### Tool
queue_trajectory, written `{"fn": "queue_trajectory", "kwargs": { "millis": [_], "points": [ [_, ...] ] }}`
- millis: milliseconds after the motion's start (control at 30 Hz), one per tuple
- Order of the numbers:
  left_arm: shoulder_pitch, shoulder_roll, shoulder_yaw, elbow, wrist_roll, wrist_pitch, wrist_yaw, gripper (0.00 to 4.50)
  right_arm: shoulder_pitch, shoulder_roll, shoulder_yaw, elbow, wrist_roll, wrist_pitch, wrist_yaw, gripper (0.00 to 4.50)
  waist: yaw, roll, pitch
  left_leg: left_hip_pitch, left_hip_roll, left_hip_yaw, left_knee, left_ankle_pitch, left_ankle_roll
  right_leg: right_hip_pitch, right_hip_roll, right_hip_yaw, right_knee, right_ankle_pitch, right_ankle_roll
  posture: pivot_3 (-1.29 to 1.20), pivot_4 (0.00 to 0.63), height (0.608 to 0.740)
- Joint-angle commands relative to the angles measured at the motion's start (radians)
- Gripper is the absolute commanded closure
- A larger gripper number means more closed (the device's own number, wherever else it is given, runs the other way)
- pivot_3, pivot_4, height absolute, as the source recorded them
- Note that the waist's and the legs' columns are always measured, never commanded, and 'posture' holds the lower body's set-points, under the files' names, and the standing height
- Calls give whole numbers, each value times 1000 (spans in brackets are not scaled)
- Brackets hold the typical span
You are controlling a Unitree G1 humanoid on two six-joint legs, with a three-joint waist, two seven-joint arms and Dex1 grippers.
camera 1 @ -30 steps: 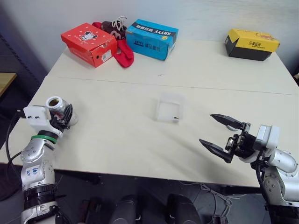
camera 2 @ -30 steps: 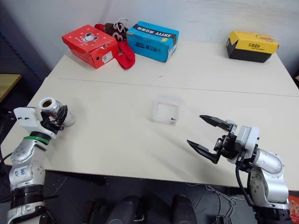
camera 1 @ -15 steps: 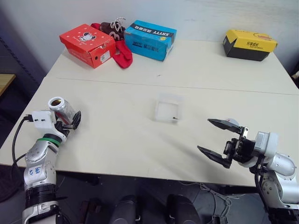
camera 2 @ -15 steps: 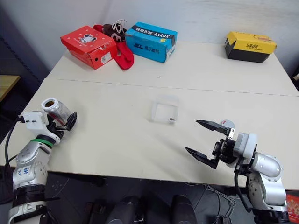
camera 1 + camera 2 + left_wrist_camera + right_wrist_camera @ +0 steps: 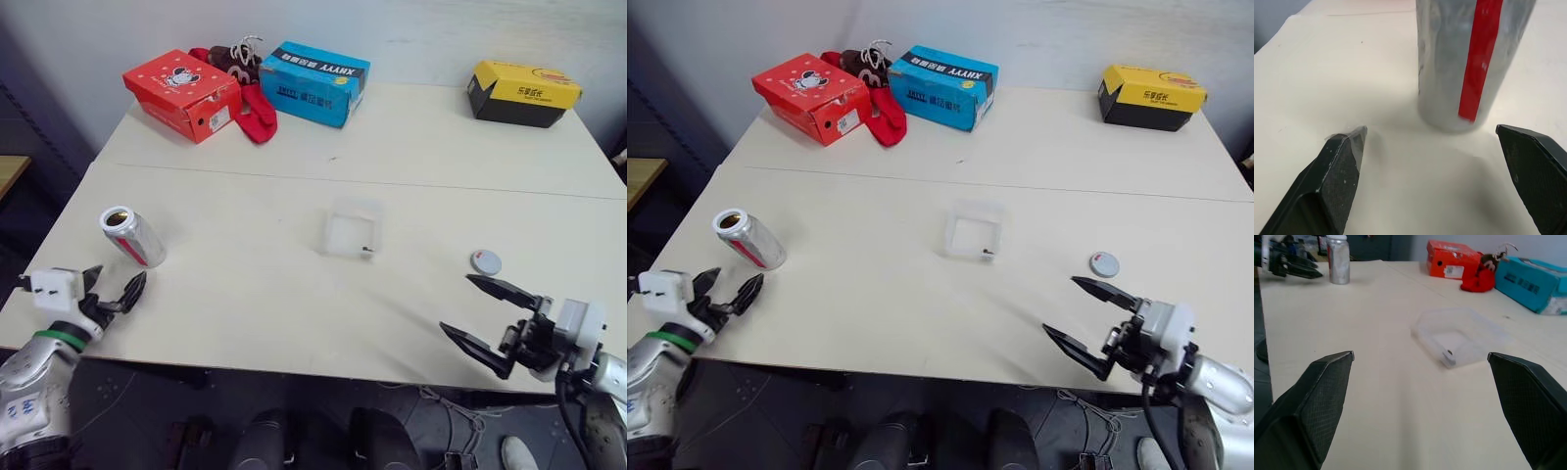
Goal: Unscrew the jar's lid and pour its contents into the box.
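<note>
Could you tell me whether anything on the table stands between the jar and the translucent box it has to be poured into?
Nothing visible does. The jar stands upright and uncapped at the table's left side, and only bare tabletop lies between it and the box. The lid lies beyond the box, toward the right claw.

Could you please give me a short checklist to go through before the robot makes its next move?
1. Jar standing upright on the table, mouth open: ok.
2. Lid off the jar, lying flat on the table near the right tool: ok.
3. Left tool open and apart from the jar: ok.
4. Right tool open, holding nothing: ok.
5. Contents in the box: a small dark bit shows at its near wall: ok.
6. Jar fully emptied: cannot tell, its inside looks dark.
</note>
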Motion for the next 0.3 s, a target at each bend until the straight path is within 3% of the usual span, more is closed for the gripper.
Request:
{"fn": "queue_trajectory", "kwargs": {
  "millis": [33, 167, 300],
  "points": [
    [111, 97, 4, -96, 36, -117, -175, 33, 66, -59, -121, -27, 42, -22, 63, 0, -1, 0, 0, 0, 0, 1, -1, 0, 0, 0, 0, 0, -1, 0, 0, 0, 150, 740],
    [250, 162, -13, -231, 20, -172, -339, 33, 106, -136, -204, 34, 53, -43, 177, 0, 1, 0, 0, 2, 0, 5, -10, 0, 1, -1, -2, 3, -7, 1, -1, 0, 150, 740],
    [337, 170, 11, -305, 8, -174, -397, 33, 72, -184, -219, 122, 43, -72, 252, 0, -1, 0, 0, 2, 0, 6, -13, -1, 1, -2, -1, 3, -10, 1, -1, 0, 150, 740]
  ]
}}
